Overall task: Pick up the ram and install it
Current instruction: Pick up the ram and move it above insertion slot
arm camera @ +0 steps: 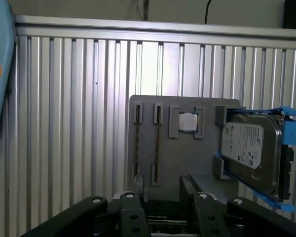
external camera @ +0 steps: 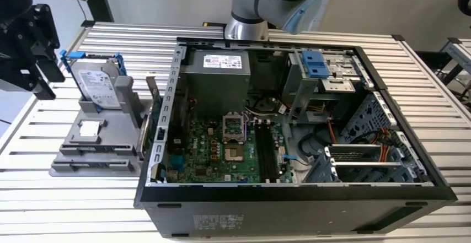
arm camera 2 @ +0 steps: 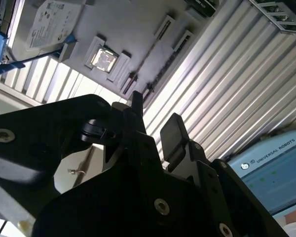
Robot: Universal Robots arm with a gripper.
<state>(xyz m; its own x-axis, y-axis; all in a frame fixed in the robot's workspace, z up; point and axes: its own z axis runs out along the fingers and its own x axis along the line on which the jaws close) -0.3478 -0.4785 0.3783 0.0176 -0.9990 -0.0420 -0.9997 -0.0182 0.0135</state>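
Observation:
The ram (arm camera: 158, 145) stands on edge as a thin dark stick in a slot of the grey holder (arm camera: 207, 185), with a second like stick (arm camera: 137, 148) beside it. In the second wrist view the ram (arm camera 2: 147, 58) lies just beyond my fingertips. My black gripper (arm camera: 163, 190) hovers open above the holder's slotted end with nothing between its fingers (arm camera 2: 175, 131). In the exterior view the gripper (external camera: 38, 69) hangs at the exterior view's left, up and to the left of the holder (external camera: 96, 144). The green motherboard (external camera: 213, 149) lies inside the open computer case, with long black memory slots (external camera: 266, 152).
A silver hard drive in a blue frame (external camera: 99, 86) stands upright on the holder, and a square processor chip (external camera: 88, 128) sits beside it. The case walls (external camera: 165, 111) rise right next to the holder. The ribbed metal table (external camera: 44, 199) spreads around both. The arm's base (external camera: 246, 28) stands behind the case.

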